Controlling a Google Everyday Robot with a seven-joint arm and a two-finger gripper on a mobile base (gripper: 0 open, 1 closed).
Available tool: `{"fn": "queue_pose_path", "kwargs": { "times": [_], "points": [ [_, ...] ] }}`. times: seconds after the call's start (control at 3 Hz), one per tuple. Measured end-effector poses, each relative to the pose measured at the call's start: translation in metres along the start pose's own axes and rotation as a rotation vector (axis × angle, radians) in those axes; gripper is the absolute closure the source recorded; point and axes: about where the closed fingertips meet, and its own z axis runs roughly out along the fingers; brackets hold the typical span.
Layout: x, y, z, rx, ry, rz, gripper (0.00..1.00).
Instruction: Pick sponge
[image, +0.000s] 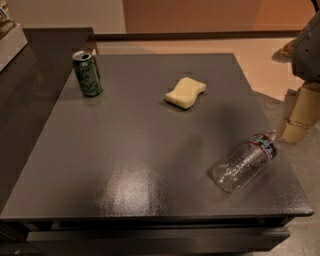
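Observation:
The sponge (185, 92) is a pale yellow foam block with a pinched waist. It lies flat on the dark grey table (135, 150), right of centre toward the far side. My gripper (299, 119) hangs at the right edge of the view, beyond the table's right edge and well to the right of the sponge. It is cream-coloured and partly cut off by the frame. It holds nothing that I can see.
A green can (88, 73) stands upright at the far left of the table. A clear plastic water bottle (245, 161) lies on its side near the front right corner. A darker counter (30, 75) adjoins the table on the left.

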Motion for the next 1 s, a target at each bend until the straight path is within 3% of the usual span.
{"fn": "queue_pose_path", "kwargs": {
  "times": [0.33, 1.0],
  "points": [
    [0.0, 0.0, 0.0, 0.0, 0.0, 0.0, 0.0],
    [-0.026, -0.043, 0.049, -0.043, -0.017, -0.065, 0.0]
  ]
}}
